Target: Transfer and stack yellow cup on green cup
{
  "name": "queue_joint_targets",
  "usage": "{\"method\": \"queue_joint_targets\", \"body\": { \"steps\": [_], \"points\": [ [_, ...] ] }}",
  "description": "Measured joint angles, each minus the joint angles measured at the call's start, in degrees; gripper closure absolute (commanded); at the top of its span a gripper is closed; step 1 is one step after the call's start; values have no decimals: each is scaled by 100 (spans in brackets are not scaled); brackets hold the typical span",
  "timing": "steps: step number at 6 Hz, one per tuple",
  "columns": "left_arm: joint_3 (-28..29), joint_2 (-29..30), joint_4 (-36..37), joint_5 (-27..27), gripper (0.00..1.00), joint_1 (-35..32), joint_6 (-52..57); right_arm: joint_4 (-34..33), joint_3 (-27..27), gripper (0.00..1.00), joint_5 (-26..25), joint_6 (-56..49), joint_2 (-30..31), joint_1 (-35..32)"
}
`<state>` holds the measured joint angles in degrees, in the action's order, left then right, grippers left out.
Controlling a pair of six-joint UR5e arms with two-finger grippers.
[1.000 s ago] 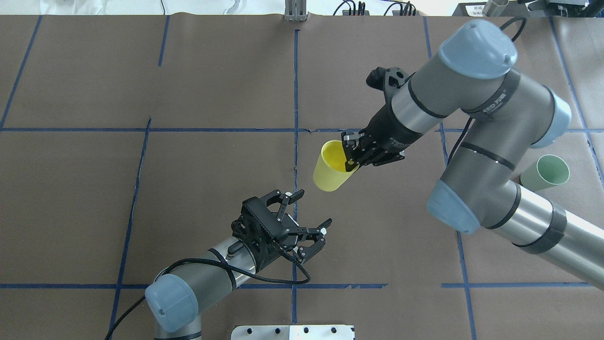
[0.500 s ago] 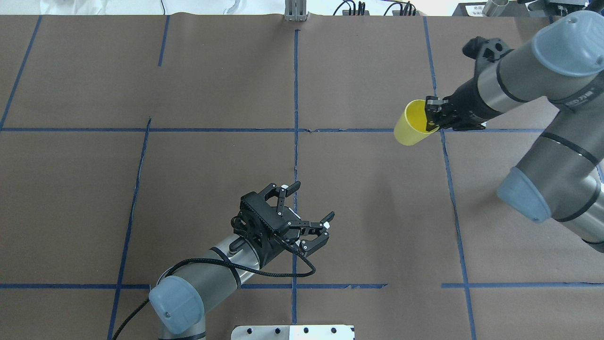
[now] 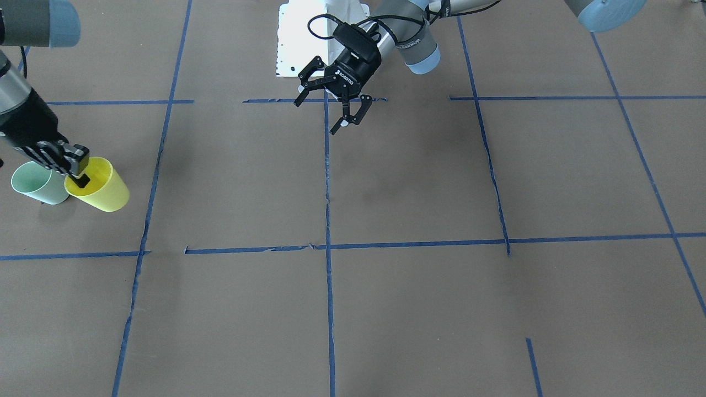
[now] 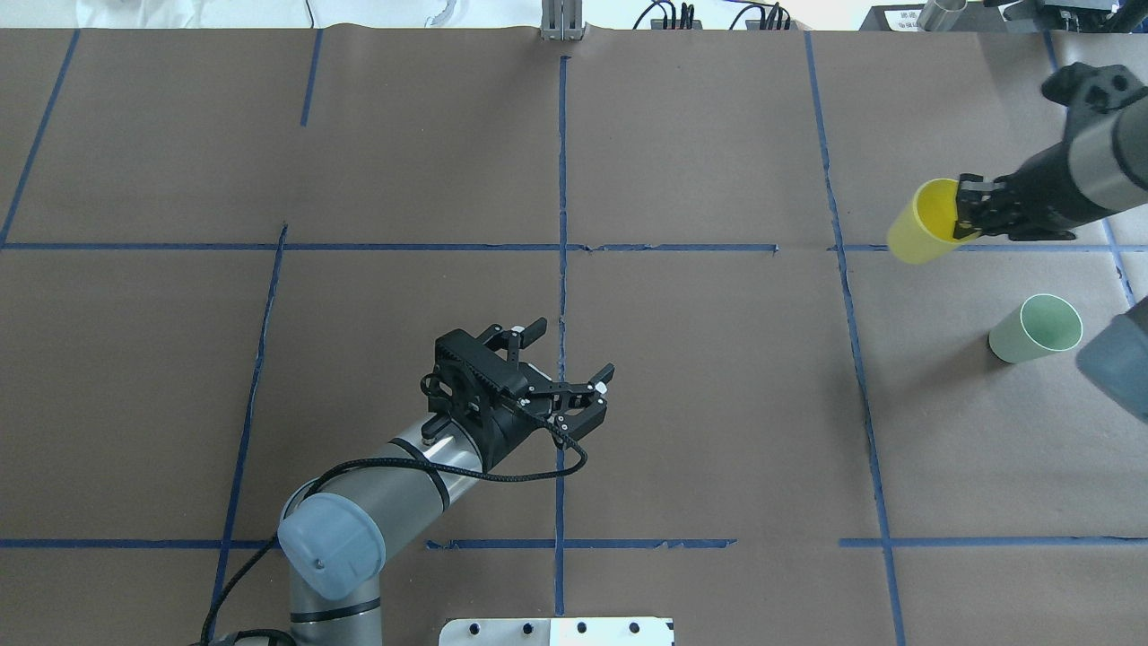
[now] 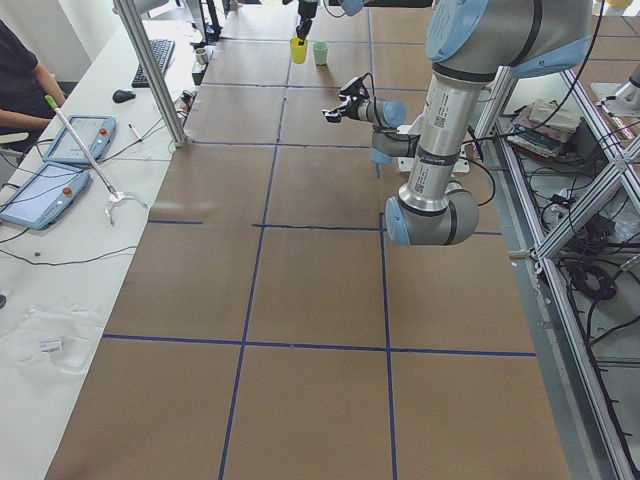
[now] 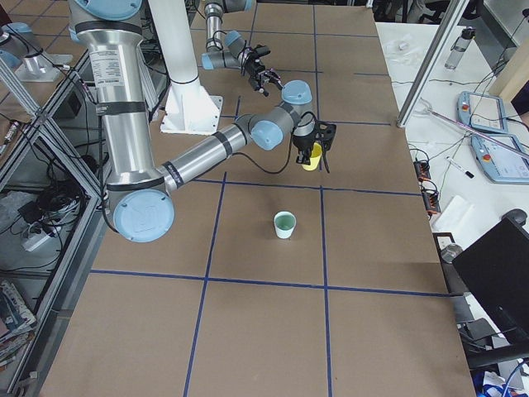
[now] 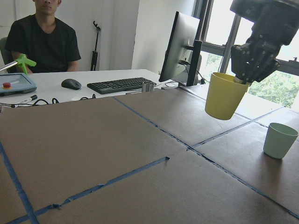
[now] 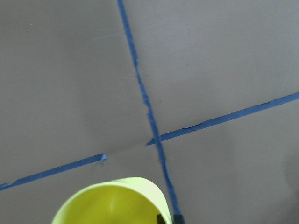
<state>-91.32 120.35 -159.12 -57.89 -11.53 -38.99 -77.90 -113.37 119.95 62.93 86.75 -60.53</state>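
The right gripper (image 4: 967, 220) has carried the yellow cup (image 4: 919, 235) further toward the robot's right, past the blue tape line (image 4: 843, 269) it hung over half a second ago, and the left gripper (image 4: 574, 348) has moved slightly forward. The right gripper is clamped on the yellow cup's rim, one finger inside and one outside, and the cup hangs below it, clear of the surface (image 4: 717, 404), mouth up and slightly tilted. The green cup (image 4: 1036, 330) stands upright on the surface near this gripper, lower down and on the side toward the robot's base, not touching the yellow cup. Well away toward the robot's left, the left gripper hovers with its fingers spread apart, holding nothing
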Motion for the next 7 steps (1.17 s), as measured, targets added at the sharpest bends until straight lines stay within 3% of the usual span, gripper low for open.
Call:
{"method": "queue_joint_targets", "body": {
  "steps": [2, 3, 5, 7],
  "points": [
    [-13, -162, 751, -346, 1, -463, -914, -12, -27, 99, 74, -1107, 708, -590],
    [-25, -187, 1308, -924, 0, -862, -1454, -14, -19, 100, 85, -1401, 900, -715],
    [-25, -267, 2223, -2622, 0, -1808, -2453, -12, 91, 100, 351, -1546, 1049, -775],
    [-18, -314, 2987, -3482, 0, -2336, -2651, -6, 244, 98, 466, -1564, 1048, -770]
  ]
}}
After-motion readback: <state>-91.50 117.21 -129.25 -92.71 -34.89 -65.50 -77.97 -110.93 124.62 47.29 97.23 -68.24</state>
